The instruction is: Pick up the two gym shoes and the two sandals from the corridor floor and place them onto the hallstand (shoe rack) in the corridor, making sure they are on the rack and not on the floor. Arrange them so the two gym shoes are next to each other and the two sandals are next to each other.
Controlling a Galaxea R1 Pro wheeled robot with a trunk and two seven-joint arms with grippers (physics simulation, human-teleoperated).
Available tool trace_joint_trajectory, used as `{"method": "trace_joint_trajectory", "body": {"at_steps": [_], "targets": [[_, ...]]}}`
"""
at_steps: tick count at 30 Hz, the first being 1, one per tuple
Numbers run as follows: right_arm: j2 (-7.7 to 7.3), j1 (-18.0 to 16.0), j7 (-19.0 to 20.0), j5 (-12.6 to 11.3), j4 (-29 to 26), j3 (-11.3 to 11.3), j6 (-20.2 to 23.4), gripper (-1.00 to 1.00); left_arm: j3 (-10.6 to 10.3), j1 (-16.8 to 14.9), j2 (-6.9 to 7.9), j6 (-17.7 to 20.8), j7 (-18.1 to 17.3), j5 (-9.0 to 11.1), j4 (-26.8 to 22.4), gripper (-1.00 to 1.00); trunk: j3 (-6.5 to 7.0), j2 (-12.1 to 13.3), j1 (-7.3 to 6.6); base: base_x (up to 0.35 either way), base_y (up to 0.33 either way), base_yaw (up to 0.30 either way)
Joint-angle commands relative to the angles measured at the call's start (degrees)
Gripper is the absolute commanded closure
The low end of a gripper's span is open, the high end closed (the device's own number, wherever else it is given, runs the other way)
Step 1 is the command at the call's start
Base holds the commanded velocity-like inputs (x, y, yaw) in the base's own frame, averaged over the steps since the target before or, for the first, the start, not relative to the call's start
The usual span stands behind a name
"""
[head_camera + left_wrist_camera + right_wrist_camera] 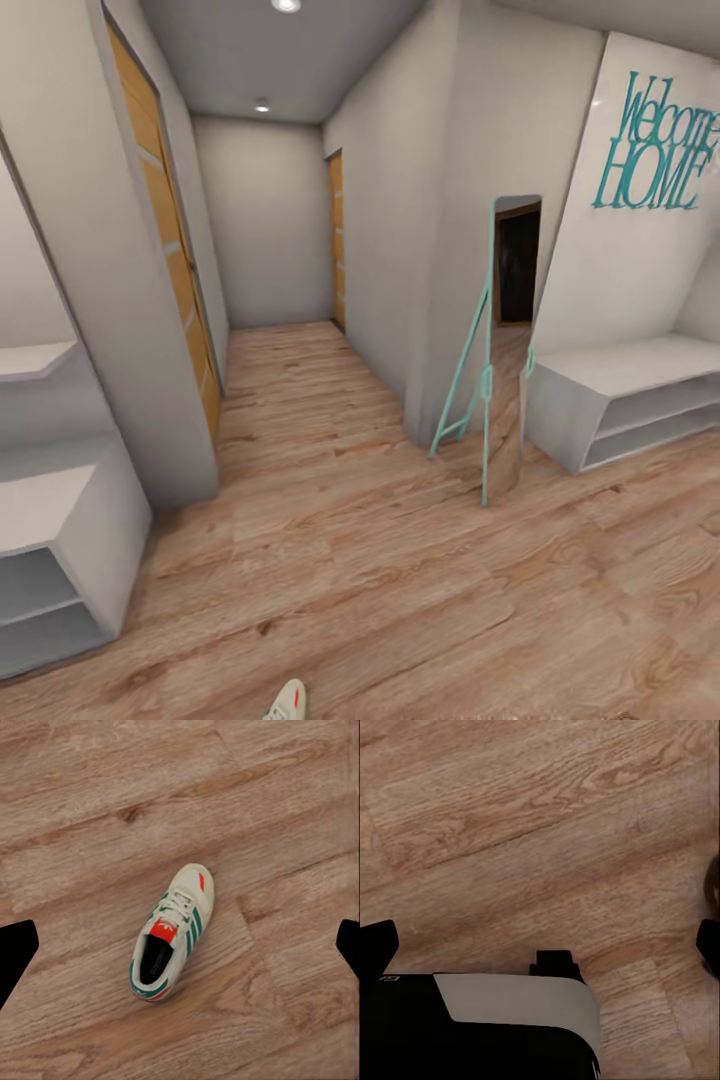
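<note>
In the left wrist view, the left gripper [180,945] stands wide: its two dark fingertips [16,952] show at opposite edges of the picture with a broad stretch of the corridor floor [90,810] between them. One gym shoe [171,934] lies on the planks in that gap, below the pincer and apart from both fingertips, sole down, with its cream upper, green side stripes and red-orange tongue facing the camera. Nothing is held.

In the right wrist view, the right gripper [547,945] is likewise spread wide, one dark fingertip [379,945] at each side edge, over bare wood-grain planks. Beneath it sits a black and pale grey part of the robot's body [510,1020]. At the edge beside one fingertip a small dark brown shape [712,889] shows, too cropped to tell what it is.

The head view looks along the corridor. The toe of a gym shoe [287,702] pokes in at the bottom edge, on the floor. A hallstand [620,400], pale grey-white with open shelf rows, stands against the right wall under teal "Welcome HOME" lettering [655,145]. A similar pale unit [60,560] stands at the left. A teal-framed standing mirror [495,380] leans by the wall corner beside the right unit, and orange wooden doors [170,240] line the corridor farther off.
</note>
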Motion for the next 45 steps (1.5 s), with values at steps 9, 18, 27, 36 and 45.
{"method": "trace_joint_trajectory", "body": {"at_steps": [9,18,27,36,45], "targets": [[0.01,0.0,0.0,-0.1,0.0,-0.1,0.0,-1.00,0.0,0.0,0.00,-0.2,0.0,-0.1,0.0,-1.00,-0.06,0.0,0.00,0.000,-0.064,-0.256],[0.01,0.0,0.0,-0.1,-0.1,-0.1,0.0,-1.00,0.0,-0.1,0.00,-0.2,0.0,-0.1,0.0,-1.00,-0.06,0.0,0.00,0.000,-0.004,-0.199],[0.06,0.0,0.0,-0.1,0.0,-0.1,0.0,-1.00,0.0,0.0,0.00,-0.2,0.0,-0.1,0.0,-1.00,-0.06,0.0,0.00,0.000,0.000,-0.025],[0.02,0.0,0.1,0.0,0.2,0.0,-0.1,-1.00,-0.1,0.0,-0.09,-0.2,0.0,-0.1,0.0,-1.00,-0.06,0.0,0.00,0.000,0.000,-0.001],[0.16,0.0,0.0,-0.1,-0.2,-0.2,0.0,-1.00,-0.1,0.0,-0.09,-0.2,0.0,-0.2,0.0,-1.00,-0.06,0.0,0.00,0.000,0.000,0.000]]}}
